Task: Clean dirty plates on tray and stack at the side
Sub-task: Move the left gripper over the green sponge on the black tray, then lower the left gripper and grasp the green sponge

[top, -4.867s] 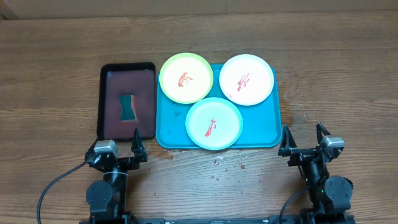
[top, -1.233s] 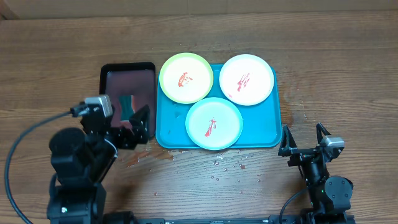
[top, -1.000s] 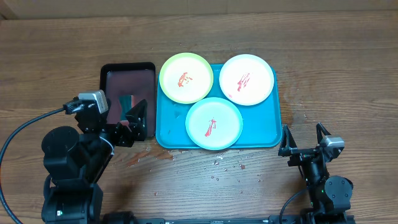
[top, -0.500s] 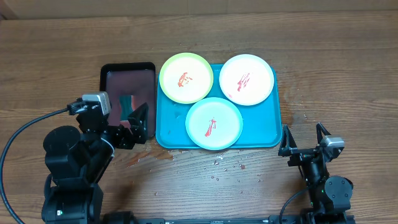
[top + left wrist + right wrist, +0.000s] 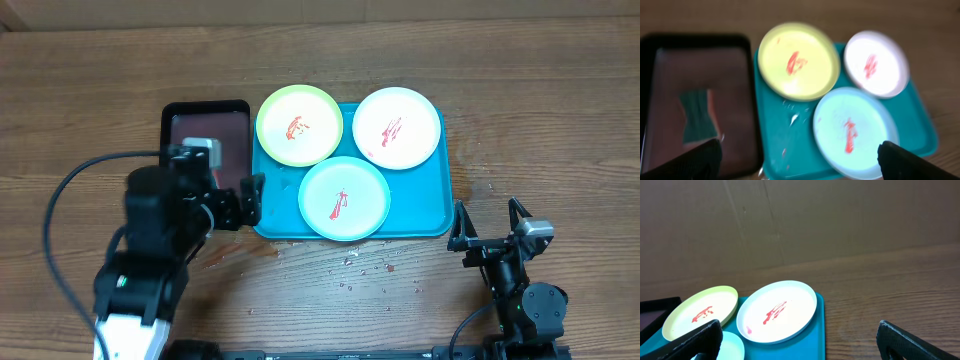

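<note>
Left gripper (image 5: 243, 203): jaws spread wide, nothing held, poised at the near-left edge of the blue tray (image 5: 425, 210). Right gripper (image 5: 487, 215): also wide open and empty, off the tray's near-right corner.

Blue tray: long axis left to right.
- Yellow-green plate (image 5: 299, 125): far left, overhanging the rim.
- White plate (image 5: 396, 127): far right.
- Mint plate (image 5: 343, 198): near middle.
- All three carry red smears.

Black-rimmed tray (image 5: 205, 108): just left, partly hidden by the left arm. Its teal pad (image 5: 697, 115) shows only in the blurred left wrist view.

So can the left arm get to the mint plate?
Probably yes. The left gripper hangs open at the left edge of the blue tray, right beside the mint plate, and nothing lies between them.
</note>
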`<action>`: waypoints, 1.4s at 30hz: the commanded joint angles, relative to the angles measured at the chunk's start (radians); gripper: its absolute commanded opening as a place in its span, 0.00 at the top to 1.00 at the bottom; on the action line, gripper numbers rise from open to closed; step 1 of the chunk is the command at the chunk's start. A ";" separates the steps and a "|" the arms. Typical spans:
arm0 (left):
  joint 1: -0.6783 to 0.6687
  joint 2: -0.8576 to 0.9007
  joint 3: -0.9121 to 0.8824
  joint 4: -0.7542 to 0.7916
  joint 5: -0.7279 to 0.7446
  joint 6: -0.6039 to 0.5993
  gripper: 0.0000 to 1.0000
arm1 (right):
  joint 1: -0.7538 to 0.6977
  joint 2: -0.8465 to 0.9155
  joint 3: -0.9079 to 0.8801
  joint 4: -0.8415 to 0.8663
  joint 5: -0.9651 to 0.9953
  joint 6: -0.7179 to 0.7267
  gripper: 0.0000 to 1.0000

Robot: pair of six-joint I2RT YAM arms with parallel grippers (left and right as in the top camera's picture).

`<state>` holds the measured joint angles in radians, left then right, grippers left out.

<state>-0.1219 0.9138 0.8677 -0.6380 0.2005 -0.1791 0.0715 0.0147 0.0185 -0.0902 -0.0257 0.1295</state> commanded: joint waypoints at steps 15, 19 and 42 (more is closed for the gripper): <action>0.034 0.225 0.101 -0.056 -0.334 0.000 0.00 | -0.006 -0.008 -0.010 0.006 0.006 -0.005 0.00; 0.073 0.226 0.100 -0.052 -0.339 0.000 0.00 | -0.006 -0.008 -0.010 0.006 0.006 -0.005 0.00; 0.163 0.658 0.097 0.137 -0.274 0.023 0.22 | -0.006 -0.008 -0.010 0.006 0.006 -0.005 0.00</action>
<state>0.0338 1.5284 0.9386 -0.5228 -0.1150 -0.1787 0.0715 0.0147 0.0185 -0.0898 -0.0257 0.1295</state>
